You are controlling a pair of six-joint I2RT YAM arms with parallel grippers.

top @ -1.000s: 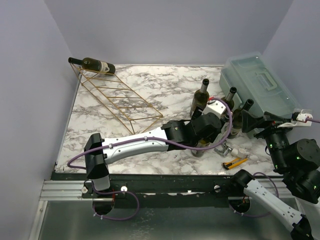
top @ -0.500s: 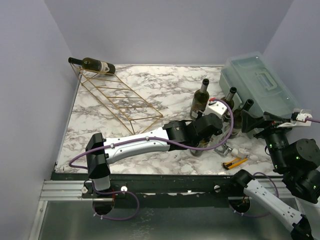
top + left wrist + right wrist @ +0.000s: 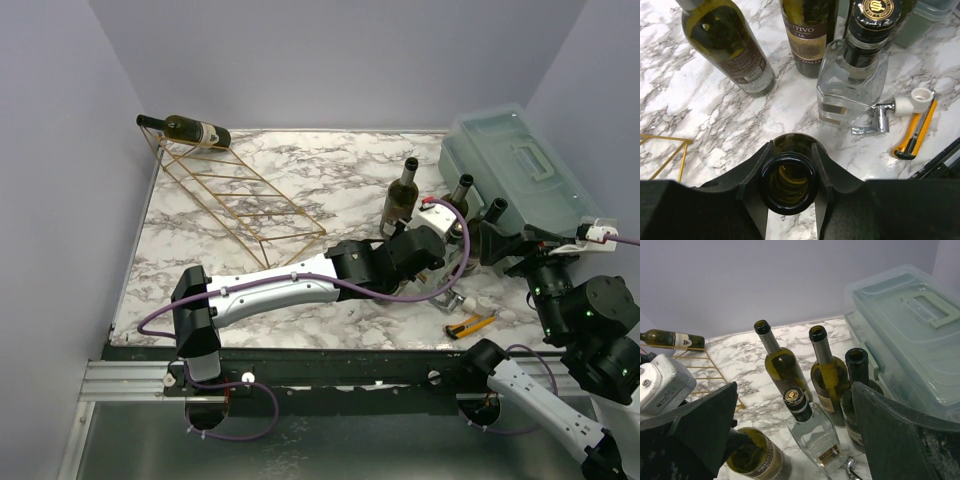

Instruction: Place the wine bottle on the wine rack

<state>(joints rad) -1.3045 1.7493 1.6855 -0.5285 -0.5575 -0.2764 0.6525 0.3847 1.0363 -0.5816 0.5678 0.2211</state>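
My left tool [image 3: 790,146] is closed on the neck of the wine bottle [image 3: 788,208]. Its two dark fingers [image 3: 754,172] press against either side of the glass just below the open mouth, which faces the wrist camera. From the right wrist view I see the bottle's green body angled down beneath that tool, low over the marble surface [image 3: 330,165]. Just beyond it stands a square clear glass bottle [image 3: 850,92] with a black cap. A small metal and white fitting [image 3: 892,111] and a yellow utility knife [image 3: 916,131] lie beside it. Behind those are three upright dark bottles with open necks, one towards the left [image 3: 781,367], one in the middle [image 3: 827,377] and one on the right [image 3: 858,390]. My right tool [image 3: 794,386] hangs near this group with its fingers spread wide and nothing between them. To its right a translucent plastic box [image 3: 515,165] with a lid handle sits at the edge of the surface. The wine rack [image 3: 235,200], a slanted gold wire frame, stands at the far left, well apart from the bottle I am holding. One bottle [image 3: 190,130] is lying across its far end, neck pointing left, and the other rungs are bare.
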